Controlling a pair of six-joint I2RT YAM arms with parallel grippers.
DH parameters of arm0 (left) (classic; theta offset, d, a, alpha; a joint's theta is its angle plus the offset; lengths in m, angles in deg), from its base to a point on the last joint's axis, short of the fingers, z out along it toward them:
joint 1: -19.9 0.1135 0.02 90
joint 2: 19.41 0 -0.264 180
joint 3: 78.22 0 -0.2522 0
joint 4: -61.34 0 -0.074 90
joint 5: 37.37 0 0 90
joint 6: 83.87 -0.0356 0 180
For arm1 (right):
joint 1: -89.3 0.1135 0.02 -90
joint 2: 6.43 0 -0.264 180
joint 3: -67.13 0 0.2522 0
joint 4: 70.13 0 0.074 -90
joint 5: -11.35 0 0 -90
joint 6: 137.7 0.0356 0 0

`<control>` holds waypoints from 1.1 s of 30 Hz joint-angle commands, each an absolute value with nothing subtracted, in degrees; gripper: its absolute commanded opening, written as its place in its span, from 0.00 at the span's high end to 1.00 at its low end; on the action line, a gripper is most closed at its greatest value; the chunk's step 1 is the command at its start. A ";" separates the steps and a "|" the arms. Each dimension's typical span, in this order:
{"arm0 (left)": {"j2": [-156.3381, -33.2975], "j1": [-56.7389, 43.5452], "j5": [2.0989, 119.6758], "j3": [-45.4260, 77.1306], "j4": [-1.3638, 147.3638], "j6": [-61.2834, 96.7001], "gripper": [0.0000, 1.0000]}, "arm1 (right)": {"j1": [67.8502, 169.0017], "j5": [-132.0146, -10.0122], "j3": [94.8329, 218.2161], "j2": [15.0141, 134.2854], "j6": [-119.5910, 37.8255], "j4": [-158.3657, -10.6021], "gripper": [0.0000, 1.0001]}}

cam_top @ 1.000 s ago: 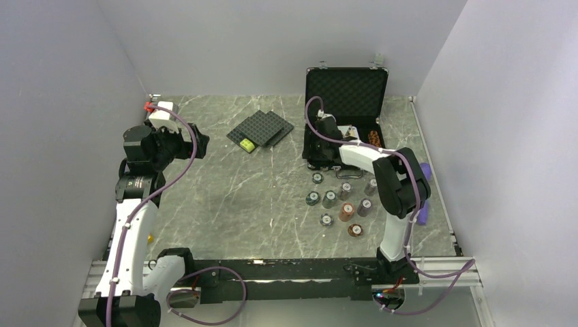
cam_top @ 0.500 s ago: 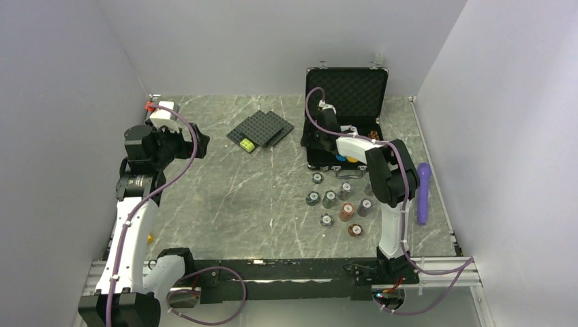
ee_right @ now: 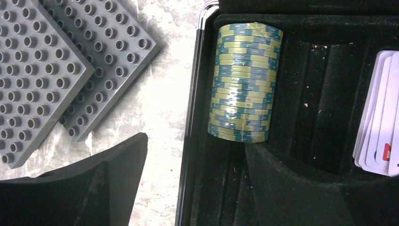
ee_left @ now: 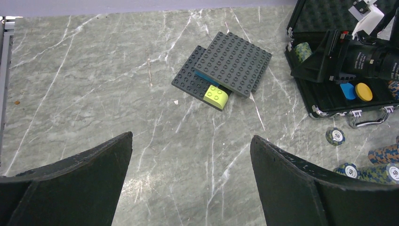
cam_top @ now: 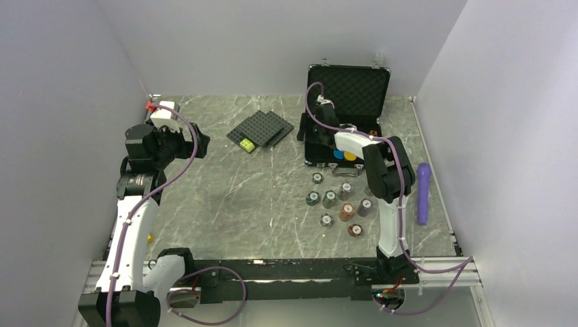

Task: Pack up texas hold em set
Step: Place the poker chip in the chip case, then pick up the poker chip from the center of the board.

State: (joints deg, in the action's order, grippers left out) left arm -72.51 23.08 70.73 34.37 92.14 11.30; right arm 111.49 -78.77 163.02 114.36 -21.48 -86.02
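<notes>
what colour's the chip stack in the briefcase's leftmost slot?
The chip stack is pale yellow-green with teal-blue edge stripes; clearest in the right wrist view.

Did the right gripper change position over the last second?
Yes. The right gripper has shifted away from the loose chip stacks, farther back over the briefcase toward its upright lid, with its jaws open.

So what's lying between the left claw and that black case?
Dark grey studded plates with a yellow-green brick on them; the rest is bare table. The top view shows it best, left gripper one side, case the other.
</notes>
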 commanded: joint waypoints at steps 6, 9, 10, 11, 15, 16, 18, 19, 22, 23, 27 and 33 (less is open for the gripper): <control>-72.30 22.89 70.30 33.44 91.18 10.61 0.01 | 110.53 -78.92 159.13 102.71 -26.50 -83.51 0.08; -72.17 22.85 70.16 33.44 91.19 10.53 0.01 | 110.61 -78.92 158.09 97.68 -28.65 -87.41 0.07; -72.08 22.87 70.08 33.45 91.26 10.52 0.01 | 110.61 -78.92 157.68 95.92 -29.39 -88.80 0.07; -71.98 22.83 69.85 33.44 91.27 10.45 0.01 | 110.62 -78.92 157.15 94.11 -29.82 -90.33 0.07; -71.63 22.82 68.33 33.52 91.53 9.92 0.00 | 111.18 -77.25 154.48 85.39 -31.50 -99.42 0.11; -71.66 22.86 67.99 33.54 91.58 9.93 0.01 | 111.48 -77.81 153.55 83.29 -31.85 -102.05 0.12; -71.67 22.83 67.60 33.54 91.71 10.00 0.01 | 112.20 -79.13 151.57 79.45 -32.79 -107.38 0.13; -71.63 22.88 67.49 33.60 91.71 10.04 0.01 | 112.41 -80.70 150.80 77.84 -33.03 -110.32 0.14; -71.62 22.87 67.41 33.71 91.72 10.17 0.01 | 112.59 -84.34 149.05 74.29 -32.97 -118.95 0.16; -71.62 22.83 67.39 33.71 91.72 10.17 0.01 | 112.55 -85.73 148.73 73.63 -32.79 -121.76 0.16; -71.62 22.86 67.39 33.71 91.71 10.22 0.01 | 112.40 -90.21 146.84 73.34 -32.27 -128.56 0.16; -71.62 22.85 67.15 33.76 91.89 10.13 0.01 | 111.56 -87.36 146.96 78.18 -32.63 -130.73 0.20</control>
